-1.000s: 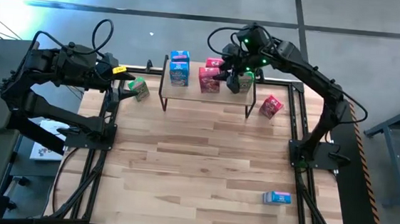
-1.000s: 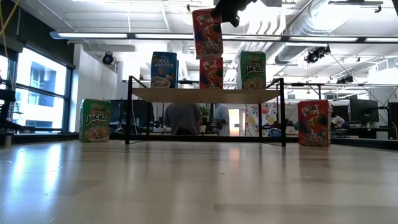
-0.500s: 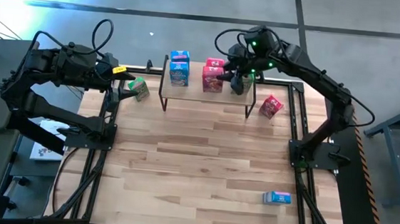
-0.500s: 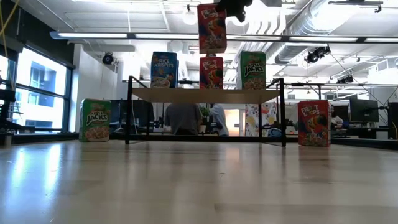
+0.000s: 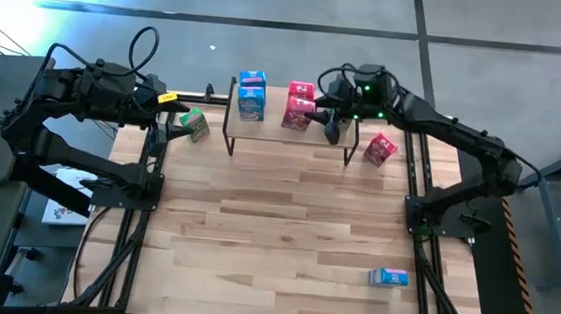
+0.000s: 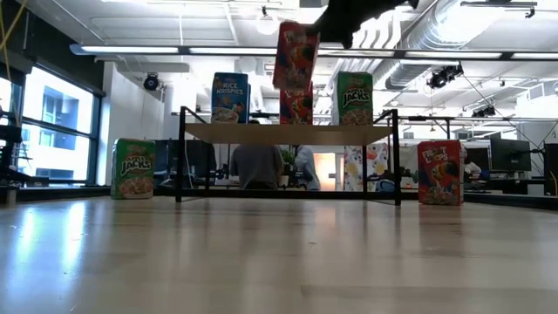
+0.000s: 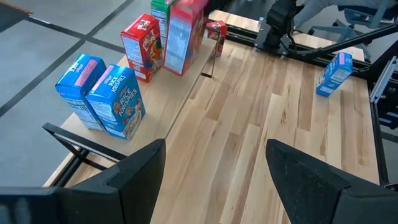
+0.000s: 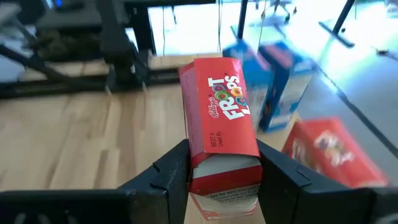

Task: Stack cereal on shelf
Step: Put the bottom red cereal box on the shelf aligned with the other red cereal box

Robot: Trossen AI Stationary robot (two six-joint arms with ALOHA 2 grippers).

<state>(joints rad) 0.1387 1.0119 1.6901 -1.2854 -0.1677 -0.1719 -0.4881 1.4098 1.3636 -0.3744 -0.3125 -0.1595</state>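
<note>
The shelf (image 5: 268,119) (image 6: 261,133) stands at the table's far edge. On it stand two blue boxes (image 5: 251,95), a pink-red box (image 6: 296,106) and a green box (image 6: 353,98). My right gripper (image 5: 322,110) is above the shelf, shut on another pink-red box (image 6: 296,57) (image 8: 221,124). That box tilts just over the standing pink-red one. A green box (image 5: 195,123) stands on the table left of the shelf and a pink-red one (image 5: 379,148) right of it. A blue box (image 5: 388,277) lies near the right edge. My left gripper (image 7: 214,180) waits open beside the left green box. My right gripper pinches the pink-red box between its two fingers (image 8: 171,171), which lie on opposite sides near its upper end (image 8: 217,168). The fingers slant down from the table's right. The box hangs tilted, its lower end (image 6: 292,87) at the standing pink-red box's top; whether they touch I cannot tell.
Black frame rails (image 5: 149,167) run along the table's left and right sides. The plank tabletop (image 5: 275,227) spreads in front of the shelf. Beyond the table, a person (image 6: 255,166) shows under the shelf in the low view.
My right gripper has kept hold of the pink-red box, risen slightly, then come down toward the shelf while its arm swung toward the table's right. The box, upright a second ago, now tilts and sits lower, close over the standing pink-red box.
</note>
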